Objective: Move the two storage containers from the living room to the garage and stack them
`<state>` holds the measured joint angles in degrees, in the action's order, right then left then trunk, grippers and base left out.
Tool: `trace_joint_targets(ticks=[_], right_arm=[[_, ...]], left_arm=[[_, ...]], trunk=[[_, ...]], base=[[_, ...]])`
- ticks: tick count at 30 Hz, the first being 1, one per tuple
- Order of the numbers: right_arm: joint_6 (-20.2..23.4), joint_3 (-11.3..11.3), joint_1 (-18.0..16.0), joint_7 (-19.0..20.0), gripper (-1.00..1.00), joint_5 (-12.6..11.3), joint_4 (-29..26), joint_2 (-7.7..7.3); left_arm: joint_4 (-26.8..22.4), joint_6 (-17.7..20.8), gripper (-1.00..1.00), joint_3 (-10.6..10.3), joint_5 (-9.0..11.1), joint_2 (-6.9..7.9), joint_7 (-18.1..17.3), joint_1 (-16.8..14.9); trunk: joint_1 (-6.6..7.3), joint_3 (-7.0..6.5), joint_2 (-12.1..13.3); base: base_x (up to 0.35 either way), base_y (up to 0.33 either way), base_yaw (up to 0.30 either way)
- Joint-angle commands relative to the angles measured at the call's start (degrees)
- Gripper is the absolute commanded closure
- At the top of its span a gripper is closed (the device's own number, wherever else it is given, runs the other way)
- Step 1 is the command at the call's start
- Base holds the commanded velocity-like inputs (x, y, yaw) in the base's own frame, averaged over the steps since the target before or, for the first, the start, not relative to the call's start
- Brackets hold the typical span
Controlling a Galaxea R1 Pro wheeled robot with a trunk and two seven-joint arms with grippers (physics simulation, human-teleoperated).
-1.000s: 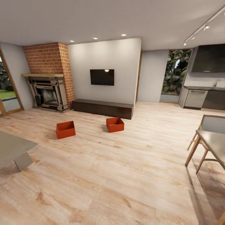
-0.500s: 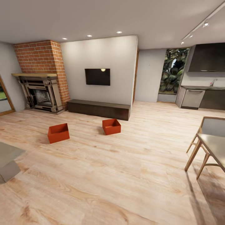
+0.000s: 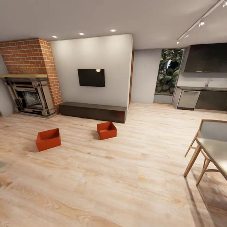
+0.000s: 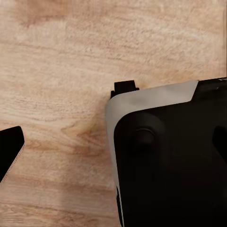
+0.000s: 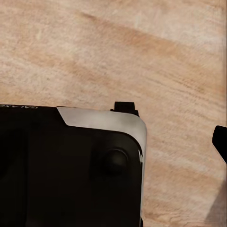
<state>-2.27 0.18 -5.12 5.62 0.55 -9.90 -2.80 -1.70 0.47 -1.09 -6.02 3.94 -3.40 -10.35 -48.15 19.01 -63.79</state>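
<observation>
The whole view has slid since a moment ago: the red-brick chimney with its ornate fireplace [image 3: 30,75] now sits at the far left edge. That reads as the robot turning, not the things moving. The nearer orange-red plastic tub [image 3: 48,139] rests on the light wood-plank floor [image 3: 126,176], well apart from the second orange-red tub [image 3: 106,130], which lies near the long low dark-brown cabinet [image 3: 93,111]. The black wall TV [image 3: 91,77] hangs above it. At the right stands a pale wooden table [image 3: 214,151]. Neither tub is lifted yet; I'd say the approach is under way. Whether either claw is apart or together, I cannot tell.
</observation>
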Motion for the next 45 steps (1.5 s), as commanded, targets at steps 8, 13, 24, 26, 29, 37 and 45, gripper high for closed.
trace_joint_targets(ticks=[8,13,24,26,29,37,45], right_arm=[[-0.2,0.0,-0.1,0.2,-1.00,0.1,0.1,-0.02],[-0.2,0.0,-0.1,0.1,-1.00,0.1,0.1,-0.02],[-0.2,0.0,0.0,0.1,-1.00,0.1,0.1,-0.02],[-0.2,0.0,0.0,0.1,-1.00,0.1,0.1,-0.02],[-0.2,0.0,0.0,0.1,-1.00,0.1,0.1,-0.02],[-0.2,0.0,0.0,0.1,-1.00,0.1,0.1,-0.02],[-0.2,0.0,0.0,0.1,-1.00,0.1,0.1,-0.02]], left_arm=[[-0.1,0.1,-1.00,-0.1,-0.6,0.02,-0.1,0.0],[-0.1,0.1,-1.00,-0.1,-0.6,0.02,-0.1,0.0],[-0.1,0.1,-1.00,-0.1,-0.6,0.02,-0.1,0.0],[-0.1,0.1,-1.00,-0.1,-0.6,0.02,-0.1,0.0],[-0.1,0.1,-1.00,-0.1,-0.6,0.02,-0.1,0.0],[-0.1,0.1,-1.00,-0.1,-0.6,0.02,-0.1,0.0],[-0.1,0.1,-1.00,-0.1,-0.6,0.02,-0.1,0.0]], trunk=[[-0.04,0.06,0.0],[-0.04,0.06,0.0],[-0.04,0.06,0.0],[-0.04,0.06,0.0],[-0.04,0.06,0.0],[-0.04,0.06,0.0],[-0.04,0.06,0.0]], base=[[0.346,-0.083,-0.012],[0.346,-0.083,-0.001],[0.346,-0.083,0.000],[0.346,-0.084,0.000],[0.346,-0.084,0.000],[0.346,-0.084,0.000],[0.346,-0.086,0.093]])
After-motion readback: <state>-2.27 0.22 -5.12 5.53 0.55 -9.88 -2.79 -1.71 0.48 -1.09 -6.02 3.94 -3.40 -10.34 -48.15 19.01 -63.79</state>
